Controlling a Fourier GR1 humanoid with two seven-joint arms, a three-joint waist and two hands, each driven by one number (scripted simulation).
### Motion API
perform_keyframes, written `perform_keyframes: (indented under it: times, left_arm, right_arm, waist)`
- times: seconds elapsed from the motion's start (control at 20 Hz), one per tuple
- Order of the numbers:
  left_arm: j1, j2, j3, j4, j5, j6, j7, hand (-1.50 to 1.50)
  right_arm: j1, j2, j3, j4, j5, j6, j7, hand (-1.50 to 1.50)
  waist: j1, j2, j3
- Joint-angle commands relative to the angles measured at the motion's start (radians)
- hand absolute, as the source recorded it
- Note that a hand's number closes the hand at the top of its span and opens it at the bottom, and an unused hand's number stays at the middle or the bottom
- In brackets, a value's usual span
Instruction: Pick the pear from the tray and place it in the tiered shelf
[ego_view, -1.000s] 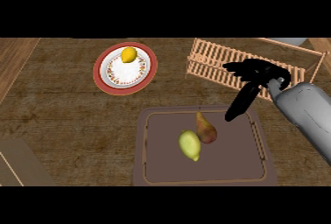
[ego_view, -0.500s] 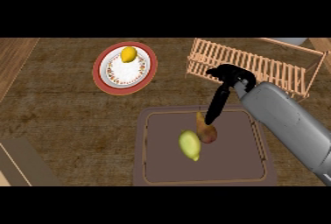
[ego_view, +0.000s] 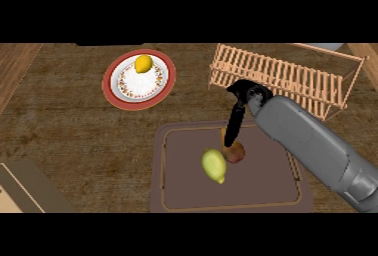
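Pear (ego_view: 235, 152) lies on the brown tray (ego_view: 177, 200), a little right of the tray's middle, its reddish-brown body partly hidden by the dark fingers reaching down towards it. Touching its left side, or very nearly so, is a yellow-green lemon-like fruit (ego_view: 214, 165), also on the tray. The right robot hand (ego_view: 238, 119) comes down from the grey forearm with its fingers stretched long and pointing at the pear's top; the fingertips are still above the fruit, not touching it. The left robot hand does not show.

Behind the tray, toward the upper right, stands the wooden slatted tiered shelf (ego_view: 295, 75), with nothing visible in it. Well to the left on the counter (ego_view: 66, 130) sits a red-rimmed plate (ego_view: 118, 95) carrying a yellow lemon (ego_view: 143, 63).

As I judge it, the task is at its early stage: the hand is still moving into place over the pear, and the pear rests on the tray, not lifted. Securing the grasp, the lift, the carry across to the shelf and the release are all left to do.
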Motion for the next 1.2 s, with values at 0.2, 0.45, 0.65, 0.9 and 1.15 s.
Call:
perform_keyframes:
  times: [0.2, 0.45, 0.65, 0.9, 1.15]
  left_arm:
    - [-0.252, -0.090, -0.056, -0.057, 0.005, 0.001, -0.115, 0.00]
    - [-0.269, -0.085, -0.030, -0.062, 0.018, -0.011, -0.088, 0.00]
    - [-0.262, -0.101, -0.040, -0.071, -0.003, -0.008, -0.090, 0.00]
    - [-0.265, -0.114, -0.038, -0.064, 0.009, -0.022, -0.081, 0.00]
    - [-0.284, -0.126, -0.040, -0.076, -0.015, -0.005, -0.066, 0.00]
  right_arm:
    - [-0.032, 0.070, 0.066, 0.062, 0.026, 0.006, 0.094, -1.50]
    - [-0.039, 0.102, 0.091, 0.114, 0.040, -0.005, 0.084, -1.50]
    - [-0.038, 0.119, 0.120, 0.140, 0.060, -0.014, 0.076, -1.50]
    - [-0.023, 0.131, 0.160, 0.194, 0.094, -0.032, 0.065, -1.50]
    - [-0.021, 0.158, 0.187, 0.219, 0.124, -0.059, 0.028, -1.50]
  waist:
    - [-0.047, -0.002, -0.026]
    - [-0.055, 0.001, -0.026]
    - [-0.056, -0.004, -0.025]
    - [-0.055, -0.001, -0.025]
    - [-0.059, 0.001, -0.023]
